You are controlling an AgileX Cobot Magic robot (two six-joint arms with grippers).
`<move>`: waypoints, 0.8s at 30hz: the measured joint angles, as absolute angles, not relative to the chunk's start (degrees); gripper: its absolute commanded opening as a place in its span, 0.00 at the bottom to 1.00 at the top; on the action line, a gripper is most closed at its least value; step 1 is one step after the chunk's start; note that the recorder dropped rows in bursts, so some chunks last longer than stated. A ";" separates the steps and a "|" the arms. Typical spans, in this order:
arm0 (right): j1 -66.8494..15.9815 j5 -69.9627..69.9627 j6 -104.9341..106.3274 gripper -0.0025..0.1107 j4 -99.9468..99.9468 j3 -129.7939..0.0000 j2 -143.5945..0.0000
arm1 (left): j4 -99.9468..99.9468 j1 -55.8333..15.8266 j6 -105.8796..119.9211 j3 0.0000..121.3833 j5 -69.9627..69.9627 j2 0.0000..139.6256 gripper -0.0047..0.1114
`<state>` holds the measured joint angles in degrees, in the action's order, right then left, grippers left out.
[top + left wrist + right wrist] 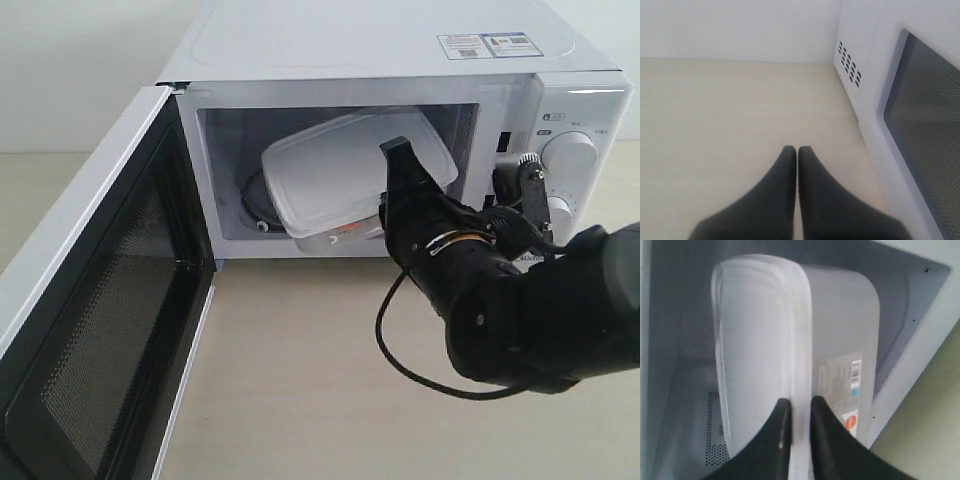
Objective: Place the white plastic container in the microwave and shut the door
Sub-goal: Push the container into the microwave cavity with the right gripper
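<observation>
The white plastic container (345,170) is tilted inside the cavity of the microwave (380,60), its lid facing outward and upward. My right gripper (392,196) is shut on the container's rim at its near right end; in the right wrist view the black fingers (775,440) pinch the rim (801,405) of the container (755,340), whose label with a red mark (850,421) shows on the side. The door (95,300) stands wide open to the left, black mesh inner face showing. My left gripper (797,150) is shut and empty above the table, beside the microwave's side (860,75).
The two dials (570,155) sit on the right panel just behind my right arm (540,310). A black cable (400,350) loops below that arm over the beige table (300,400). The open door takes up the left front of the table.
</observation>
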<state>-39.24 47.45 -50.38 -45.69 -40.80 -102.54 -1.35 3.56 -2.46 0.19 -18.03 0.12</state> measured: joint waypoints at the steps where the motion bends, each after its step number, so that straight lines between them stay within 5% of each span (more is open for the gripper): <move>1: -38.73 47.31 -50.78 0.02 -44.98 -42.12 -103.41 | -1.35 3.56 -2.46 0.19 -18.03 0.12 0.07; 18: -38.62 46.33 -51.15 0.02 -43.77 -54.01 -112.78 | -1.35 3.56 -2.46 0.19 -18.03 0.12 0.07; 24: -38.62 46.84 -51.01 0.20 -43.89 -54.13 -112.93 | -1.35 3.56 -2.46 0.19 -18.03 0.12 0.07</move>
<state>-38.62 46.84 -51.01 -43.89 -54.13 -112.93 -1.35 3.56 -2.46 0.19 -18.03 0.12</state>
